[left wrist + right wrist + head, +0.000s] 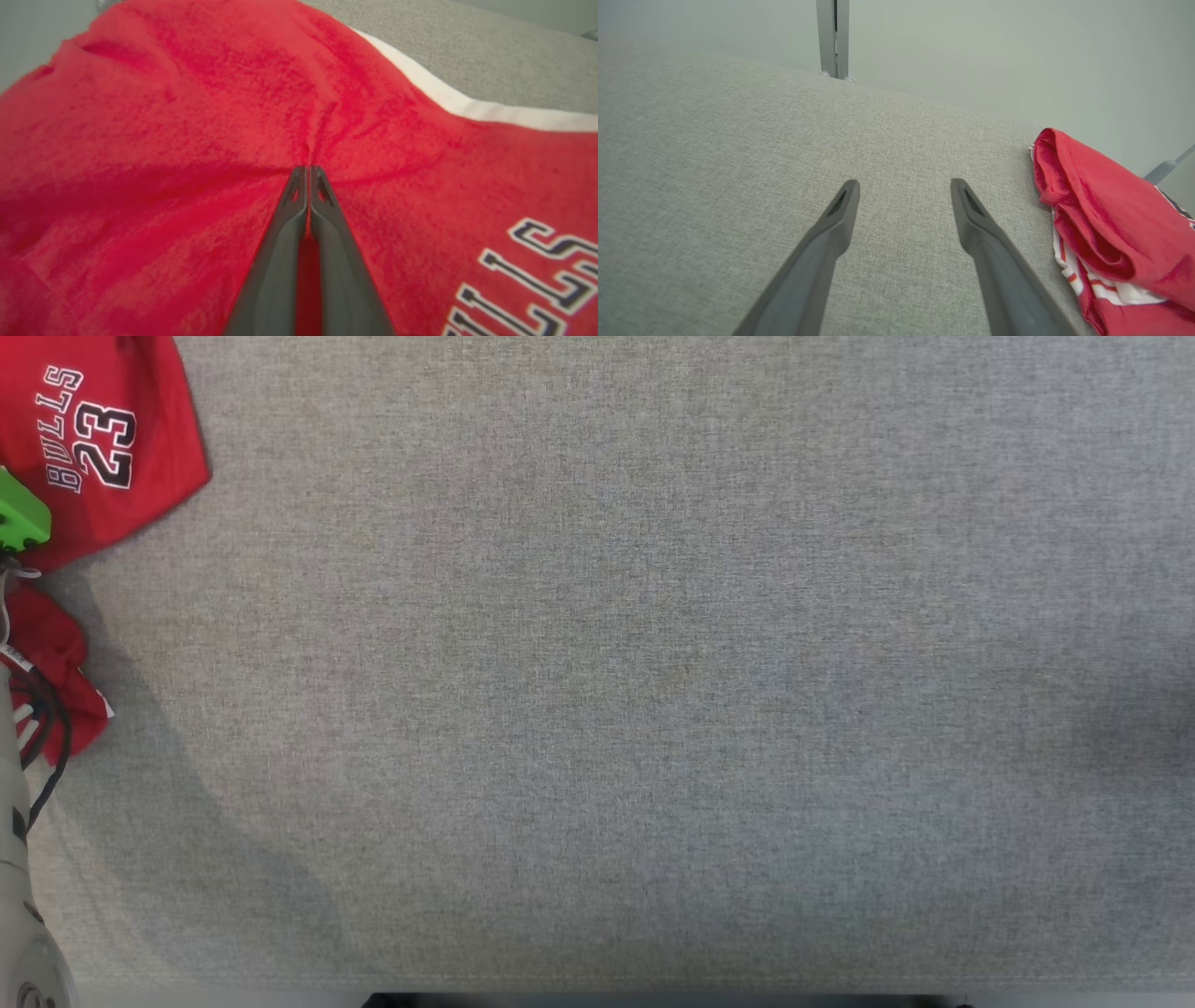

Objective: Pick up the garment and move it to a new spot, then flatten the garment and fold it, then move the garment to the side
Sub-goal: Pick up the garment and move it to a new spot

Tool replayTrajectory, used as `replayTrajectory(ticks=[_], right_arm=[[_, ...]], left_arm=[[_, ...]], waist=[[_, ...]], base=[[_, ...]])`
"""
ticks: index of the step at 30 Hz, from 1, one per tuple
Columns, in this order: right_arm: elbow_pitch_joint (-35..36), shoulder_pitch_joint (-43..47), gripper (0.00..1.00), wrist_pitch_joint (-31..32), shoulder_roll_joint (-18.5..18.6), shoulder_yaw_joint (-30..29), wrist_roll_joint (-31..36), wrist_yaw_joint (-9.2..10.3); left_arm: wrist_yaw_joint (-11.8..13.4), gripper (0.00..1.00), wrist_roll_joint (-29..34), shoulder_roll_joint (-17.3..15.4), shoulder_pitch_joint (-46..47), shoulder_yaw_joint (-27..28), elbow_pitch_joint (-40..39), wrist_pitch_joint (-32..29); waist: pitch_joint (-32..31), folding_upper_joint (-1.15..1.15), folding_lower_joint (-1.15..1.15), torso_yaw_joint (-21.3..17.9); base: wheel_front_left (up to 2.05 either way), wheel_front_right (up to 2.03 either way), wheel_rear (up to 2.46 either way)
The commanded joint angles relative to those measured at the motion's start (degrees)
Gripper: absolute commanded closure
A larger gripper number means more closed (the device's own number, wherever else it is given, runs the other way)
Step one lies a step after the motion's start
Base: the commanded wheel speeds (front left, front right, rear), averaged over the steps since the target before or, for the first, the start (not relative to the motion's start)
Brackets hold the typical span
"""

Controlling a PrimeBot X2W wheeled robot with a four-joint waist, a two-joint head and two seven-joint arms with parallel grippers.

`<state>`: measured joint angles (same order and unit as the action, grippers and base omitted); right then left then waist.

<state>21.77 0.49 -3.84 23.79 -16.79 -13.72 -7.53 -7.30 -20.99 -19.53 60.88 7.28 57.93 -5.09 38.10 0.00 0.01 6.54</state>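
Observation:
The garment (103,420) is a red jersey with white trim and "BULLS 23" lettering, bunched at the far left of the grey fabric table (653,663). In the left wrist view my left gripper (308,168) is shut on a pinched ridge of the garment's red cloth (187,116), with creases running away from the fingertips. My left arm's pale forearm (14,859) and a green part (19,513) lie over the garment at the head view's left edge. My right gripper (903,186) hovers open above bare table, with the crumpled garment (1101,210) to its right, apart from it.
The table's front edge (653,989) runs along the bottom of the head view. A grey metal post (833,37) stands behind the table's far edge against a pale wall. The garment lies close to that far edge in the right wrist view.

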Motion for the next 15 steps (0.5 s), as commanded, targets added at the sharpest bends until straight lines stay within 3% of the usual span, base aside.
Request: replayTrajectory(ticks=[1, 15], right_arm=[[-0.4, -0.8, 0.00, -0.4, -0.4, 0.3, 0.1, 0.10], [-7.7, -3.0, 0.00, -3.9, -4.1, 5.5, -0.2, 0.10]], left_arm=[[-0.1, 1.00, 0.0, -0.6, 0.2, -0.3, 0.8, 0.4], [-0.2, 1.00, 2.4, -4.0, 4.2, -6.0, -4.0, 9.5]], waist=[[-0.8, 0.00, -0.01, -0.3], [-9.7, 0.00, -0.01, -1.8]], base=[[0.00, 0.00, 0.00], [0.00, 0.00, 0.00]])
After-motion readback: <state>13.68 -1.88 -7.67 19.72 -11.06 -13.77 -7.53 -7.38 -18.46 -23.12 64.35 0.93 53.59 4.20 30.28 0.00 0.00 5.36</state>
